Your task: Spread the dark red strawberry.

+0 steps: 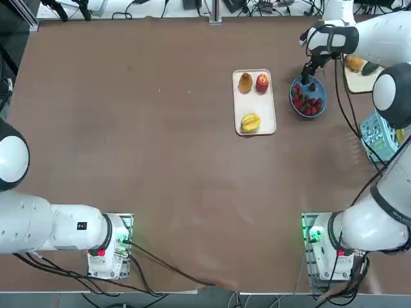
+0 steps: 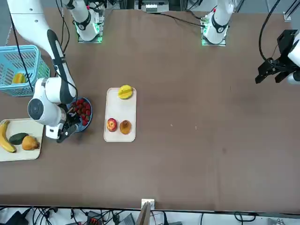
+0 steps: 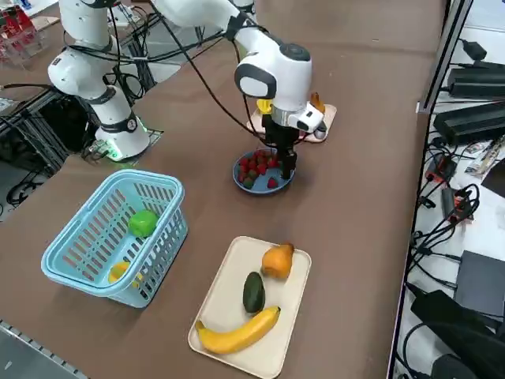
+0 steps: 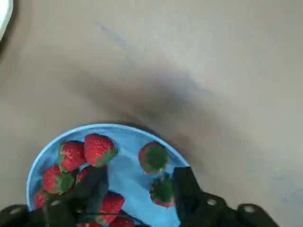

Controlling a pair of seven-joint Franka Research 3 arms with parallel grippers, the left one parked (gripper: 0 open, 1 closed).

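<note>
My pincer [image 4: 137, 189] is released over the blue plate [image 4: 130, 177], its fingers apart. The strawberries [image 4: 98, 149] lie on that plate, below and around the pincer; one sits between the fingertips, I think, though the view there is poor.

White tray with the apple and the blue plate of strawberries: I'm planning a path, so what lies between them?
Only a narrow strip of bare brown table parts the white tray from the blue plate, as the top view shows.
</note>
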